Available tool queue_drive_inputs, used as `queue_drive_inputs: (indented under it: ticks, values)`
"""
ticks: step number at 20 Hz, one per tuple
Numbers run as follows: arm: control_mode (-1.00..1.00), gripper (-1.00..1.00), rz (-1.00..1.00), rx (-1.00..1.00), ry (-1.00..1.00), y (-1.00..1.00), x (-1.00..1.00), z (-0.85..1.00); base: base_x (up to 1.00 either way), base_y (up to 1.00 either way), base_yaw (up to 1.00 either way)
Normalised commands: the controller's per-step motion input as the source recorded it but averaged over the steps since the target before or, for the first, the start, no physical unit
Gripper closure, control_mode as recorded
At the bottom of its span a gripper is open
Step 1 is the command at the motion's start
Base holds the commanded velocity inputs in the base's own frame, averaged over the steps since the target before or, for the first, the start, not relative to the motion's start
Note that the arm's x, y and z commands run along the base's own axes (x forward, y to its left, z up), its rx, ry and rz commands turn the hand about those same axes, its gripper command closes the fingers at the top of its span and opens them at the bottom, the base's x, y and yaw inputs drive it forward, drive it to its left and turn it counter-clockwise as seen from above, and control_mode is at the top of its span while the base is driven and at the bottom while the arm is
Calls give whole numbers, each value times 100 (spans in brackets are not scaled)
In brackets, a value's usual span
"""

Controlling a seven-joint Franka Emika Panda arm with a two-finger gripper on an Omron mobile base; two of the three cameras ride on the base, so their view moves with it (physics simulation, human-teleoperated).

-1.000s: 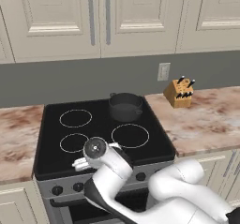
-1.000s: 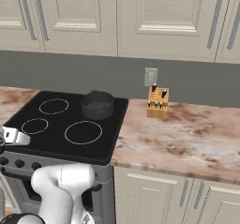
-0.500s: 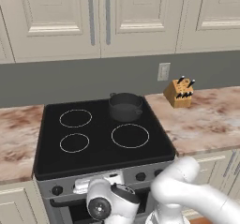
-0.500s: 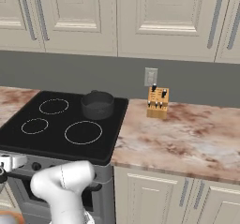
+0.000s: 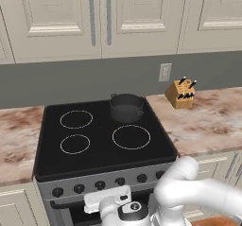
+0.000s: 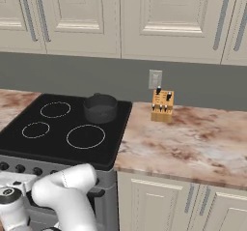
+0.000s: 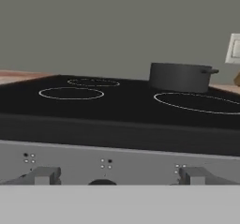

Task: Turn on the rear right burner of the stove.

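The stove point(image 5: 101, 140) is standing between two marble counters, and a dark pot point(image 5: 126, 108) is sitting on its rear right ring. The gripper point(image 7: 117, 177) is hanging low before the steel front, facing the row of knobs point(image 5: 120, 181). Its fingertips point(image 7: 44, 175) are standing wide apart, holding nothing, with one knob point(image 7: 102, 182) showing between them. I think it should first check the small marks above each knob, choose the rear right one, then advance straight and close evenly before turning.
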Motion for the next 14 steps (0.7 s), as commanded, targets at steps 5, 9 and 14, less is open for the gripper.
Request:
queue_drive_inputs:
  ticks: [5, 9, 14]
  values:
    - [-100, -100, 0, 0, 0, 0, 0, -22, 0, 0, 0]
    - [-100, -100, 0, 0, -2, 8, 0, -34, 0, 0, 0]
    - [-100, -100, 0, 1, -3, 8, 0, -30, 0, 0, 0]
